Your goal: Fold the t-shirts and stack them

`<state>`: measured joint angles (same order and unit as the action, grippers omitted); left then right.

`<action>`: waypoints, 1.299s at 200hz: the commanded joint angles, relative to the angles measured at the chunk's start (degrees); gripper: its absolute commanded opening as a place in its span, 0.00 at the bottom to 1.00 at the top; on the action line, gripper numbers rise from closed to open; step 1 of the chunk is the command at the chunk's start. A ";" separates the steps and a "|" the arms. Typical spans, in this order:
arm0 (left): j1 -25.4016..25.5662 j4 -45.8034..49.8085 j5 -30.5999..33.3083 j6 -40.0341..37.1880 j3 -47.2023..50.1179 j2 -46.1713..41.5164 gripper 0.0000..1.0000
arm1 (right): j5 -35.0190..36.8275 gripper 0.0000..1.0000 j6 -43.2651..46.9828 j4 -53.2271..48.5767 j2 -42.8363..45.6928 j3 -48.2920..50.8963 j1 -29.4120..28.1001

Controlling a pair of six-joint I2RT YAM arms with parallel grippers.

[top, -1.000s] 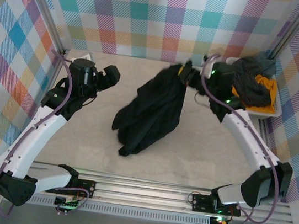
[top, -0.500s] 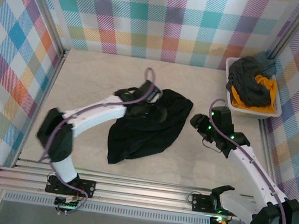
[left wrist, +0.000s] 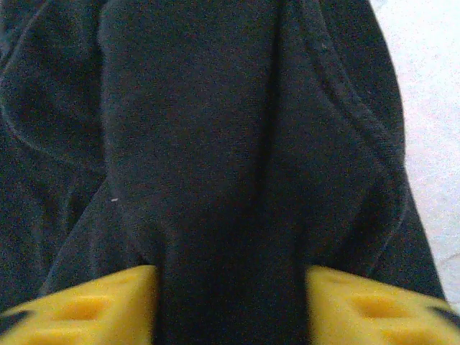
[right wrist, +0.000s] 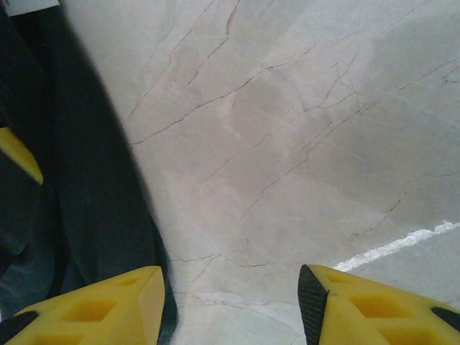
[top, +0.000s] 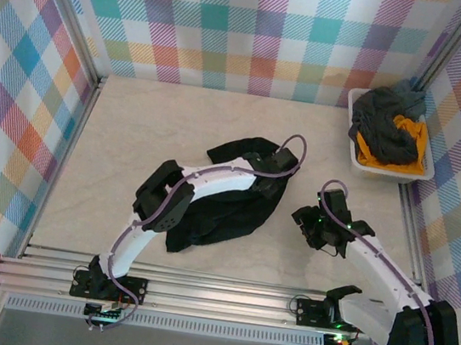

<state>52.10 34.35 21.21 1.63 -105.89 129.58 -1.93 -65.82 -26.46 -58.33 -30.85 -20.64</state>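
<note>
From above, a pale, marble-veined counter [top: 134,125] sits inside plaid walls [top: 234,27] of many colours, with a metal rail [top: 222,291] along the bottom edge of the frame. There are four shirts and one tub. The black t-shirt [top: 225,210] lies crumpled at the centre. The dark grey t-shirt [top: 386,134], the blue-grey t-shirt and the orange-yellow t-shirt [top: 409,127] are heaped together in the white tub [top: 389,172] at the upper right. Two arms reach in from the bottom. The left pincer [top: 274,181] rests on the black shirt's right part, and the right pincer [top: 299,220] hangs just right of the cloth, over bare counter. In the left wrist view, the left pincer [left wrist: 230,287] is closing on a raised ridge of the black cloth, with counter showing at the right edge. In the right wrist view, the right pincer [right wrist: 230,295] is released, its fingers apart over veined counter and the black shirt along the left side.
</note>
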 commanded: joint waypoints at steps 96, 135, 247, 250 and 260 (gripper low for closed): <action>-13.21 -3.86 -13.57 -4.84 18.71 -31.87 0.00 | 2.03 0.55 13.87 3.60 -13.05 -15.58 0.46; -13.87 -3.91 -16.36 -7.60 22.62 -35.72 0.00 | -8.54 0.65 11.40 12.82 -25.02 -26.30 2.35; -13.78 -3.67 -21.40 1.18 43.07 -46.27 0.00 | -14.56 0.64 -15.03 23.39 -33.08 -21.45 0.10; -13.79 -3.89 -20.89 2.17 44.17 -46.64 0.00 | -14.46 0.64 -15.11 23.57 -33.08 -21.03 -0.04; -13.79 -4.40 -18.52 5.35 47.31 -47.60 0.00 | -14.11 0.61 -15.27 24.42 -33.36 -19.78 -0.24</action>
<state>37.85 29.61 0.89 -0.60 -65.25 84.53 -15.73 -77.60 -5.10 -92.92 -52.97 -19.66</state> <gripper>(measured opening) 0.056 0.633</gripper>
